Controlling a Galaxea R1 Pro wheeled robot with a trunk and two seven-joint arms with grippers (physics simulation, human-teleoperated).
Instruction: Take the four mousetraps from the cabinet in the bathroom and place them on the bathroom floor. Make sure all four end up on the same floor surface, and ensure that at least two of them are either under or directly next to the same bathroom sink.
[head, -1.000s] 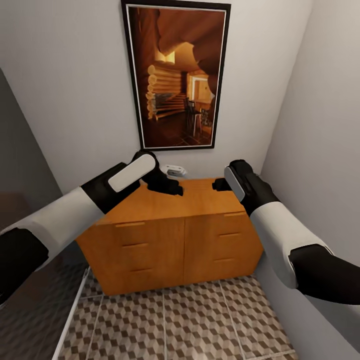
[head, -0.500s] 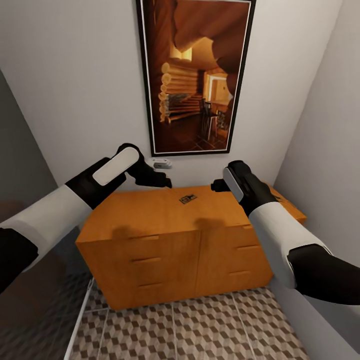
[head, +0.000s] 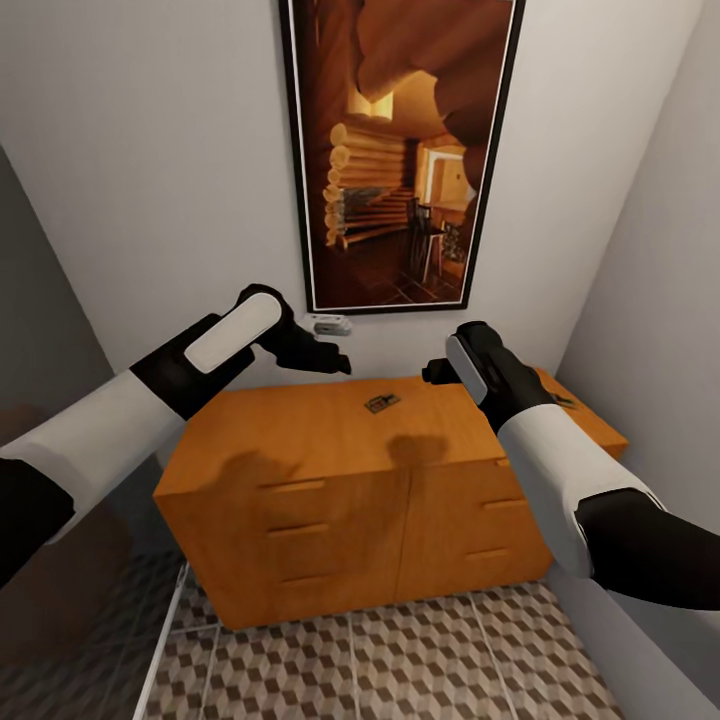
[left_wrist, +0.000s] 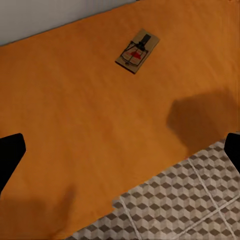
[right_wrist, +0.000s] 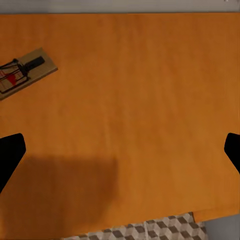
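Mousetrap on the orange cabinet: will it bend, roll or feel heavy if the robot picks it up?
The mousetrap looks like a small flat slab, so probably stiff and light. Lying flat on the cabinet, it shouldn't roll, though its thinness may make gripping awkward.

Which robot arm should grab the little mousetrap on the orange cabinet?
Probably the left. The mousetrap lies on the cabinet top between both arms, but the open left gripper hangs nearer than the right gripper.
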